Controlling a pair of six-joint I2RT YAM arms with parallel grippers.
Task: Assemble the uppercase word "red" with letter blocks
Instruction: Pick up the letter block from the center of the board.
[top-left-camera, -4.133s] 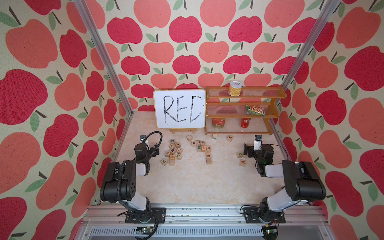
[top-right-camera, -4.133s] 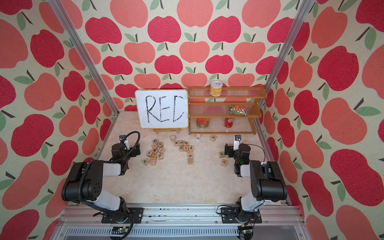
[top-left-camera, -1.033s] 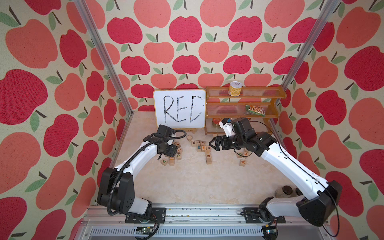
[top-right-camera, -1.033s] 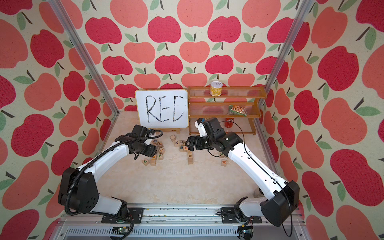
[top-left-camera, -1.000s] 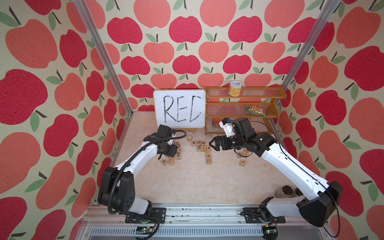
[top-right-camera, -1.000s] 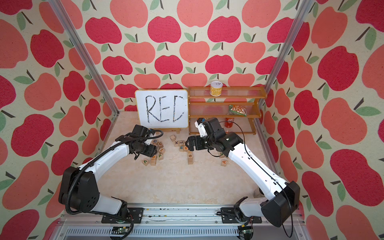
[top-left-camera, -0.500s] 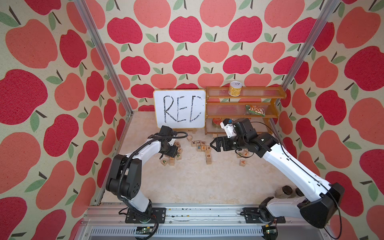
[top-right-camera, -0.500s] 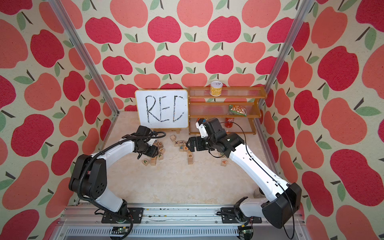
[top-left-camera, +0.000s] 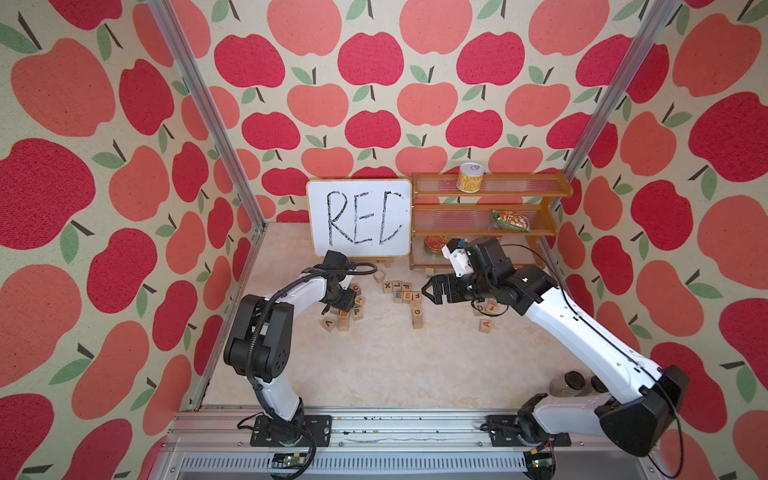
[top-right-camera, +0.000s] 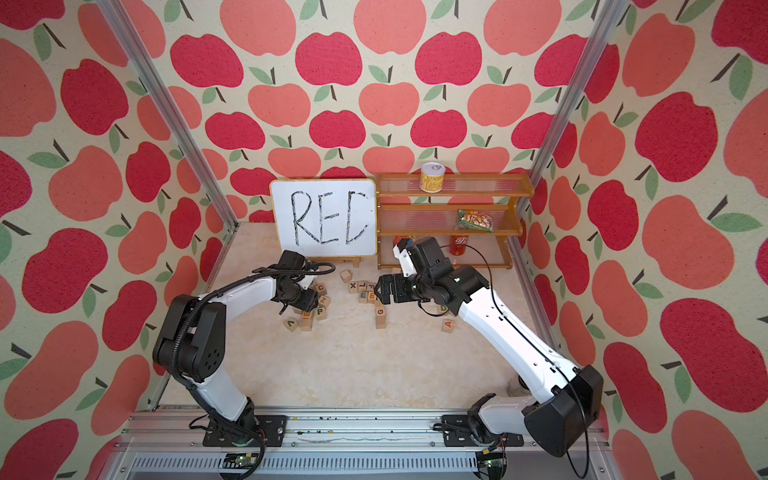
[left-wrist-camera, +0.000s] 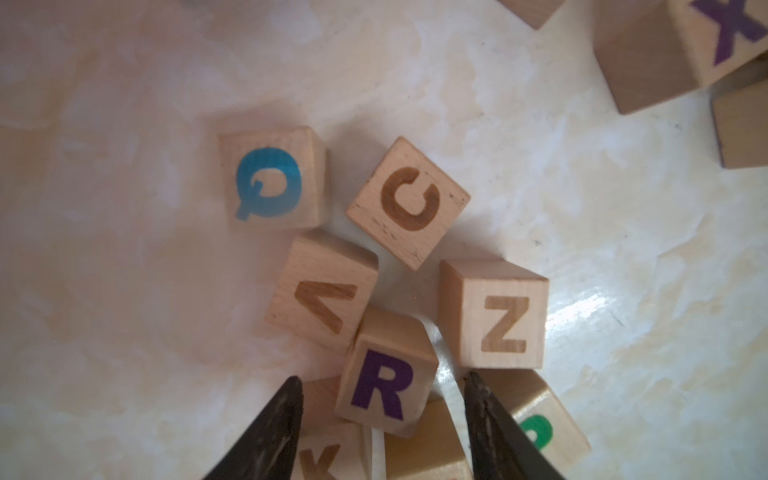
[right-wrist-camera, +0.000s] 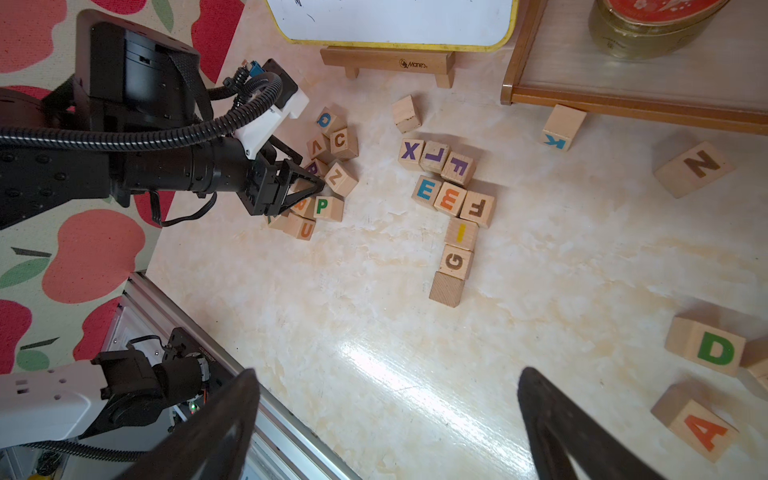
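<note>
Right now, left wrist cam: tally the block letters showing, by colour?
Brown: 4 (C block, V block, Z block, K block, cut off by the picture's edge)
Purple: 2 (R block, X block)
Blue: 1 (Q block)
Green: 1 (P block, partly hidden)
Total: 8

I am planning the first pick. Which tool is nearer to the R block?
Left. The left tool straddles the R block; the right tool is well apart, near the E block.
</note>
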